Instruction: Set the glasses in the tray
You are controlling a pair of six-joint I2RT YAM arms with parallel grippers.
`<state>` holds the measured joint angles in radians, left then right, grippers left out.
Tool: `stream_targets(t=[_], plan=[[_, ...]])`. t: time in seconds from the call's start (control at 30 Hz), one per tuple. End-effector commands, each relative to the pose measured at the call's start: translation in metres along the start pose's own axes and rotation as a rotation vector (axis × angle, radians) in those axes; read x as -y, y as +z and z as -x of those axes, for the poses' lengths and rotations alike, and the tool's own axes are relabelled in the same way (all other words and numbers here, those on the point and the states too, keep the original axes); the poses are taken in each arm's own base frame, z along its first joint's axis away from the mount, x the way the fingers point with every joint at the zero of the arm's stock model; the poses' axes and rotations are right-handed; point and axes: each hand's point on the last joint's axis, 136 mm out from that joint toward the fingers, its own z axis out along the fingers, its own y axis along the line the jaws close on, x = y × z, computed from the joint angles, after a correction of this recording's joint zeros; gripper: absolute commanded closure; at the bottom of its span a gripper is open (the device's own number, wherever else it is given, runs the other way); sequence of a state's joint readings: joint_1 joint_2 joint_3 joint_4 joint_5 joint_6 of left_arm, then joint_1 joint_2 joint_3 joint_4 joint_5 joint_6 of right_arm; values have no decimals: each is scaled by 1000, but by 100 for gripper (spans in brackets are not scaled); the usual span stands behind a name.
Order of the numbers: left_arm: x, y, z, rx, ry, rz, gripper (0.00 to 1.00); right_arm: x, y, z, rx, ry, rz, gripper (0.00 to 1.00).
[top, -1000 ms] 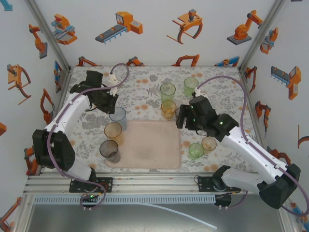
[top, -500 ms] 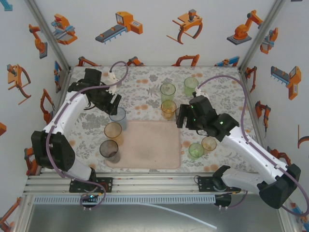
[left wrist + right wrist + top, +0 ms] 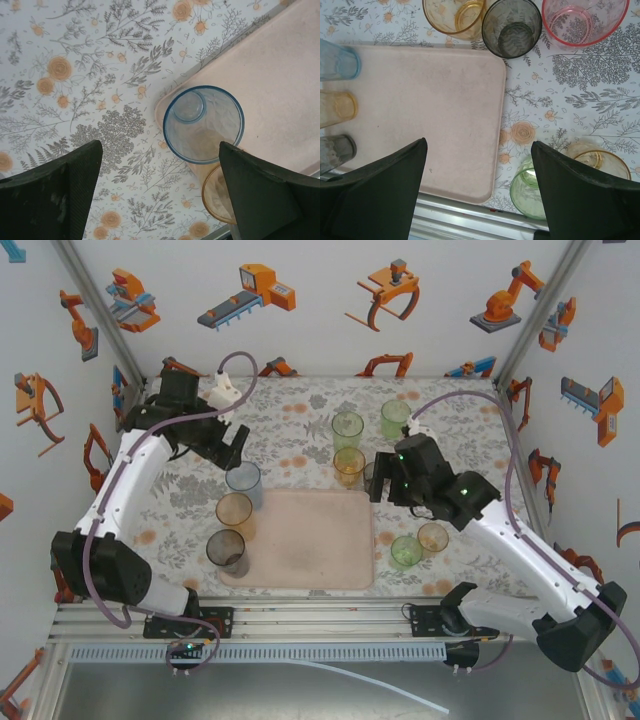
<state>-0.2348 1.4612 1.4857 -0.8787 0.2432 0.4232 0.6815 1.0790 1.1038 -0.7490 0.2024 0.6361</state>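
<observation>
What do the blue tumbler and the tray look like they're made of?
The blue tumbler is probably thin tinted plastic with a glossy finish; its base shows clearly through it. The tray is opaque pale pink and matte, likely plastic; it has faint scuffs and no glare.

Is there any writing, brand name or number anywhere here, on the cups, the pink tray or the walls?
No text can be read.
The translucent plastic tumblers, the pale pink rectangular tray and the flowered tablecloth show no lettering. The walls carry orange robot cartoons, with no words.
</observation>
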Motion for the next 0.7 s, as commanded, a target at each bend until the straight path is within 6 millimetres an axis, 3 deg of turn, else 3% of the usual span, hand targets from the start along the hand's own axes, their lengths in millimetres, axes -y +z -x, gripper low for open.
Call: stream_targets(t=[0.0,0.43,0.67], plan=[[-2,-26,15,52,12,29,6,0,-15,10,30,5,-4,25],[9,-52,47,117,-28,-11,3,-4,-21,14,20,30,5,27],[29,-57,67,120,20,-38,3,-7,-17,44,69,39,-62,30]])
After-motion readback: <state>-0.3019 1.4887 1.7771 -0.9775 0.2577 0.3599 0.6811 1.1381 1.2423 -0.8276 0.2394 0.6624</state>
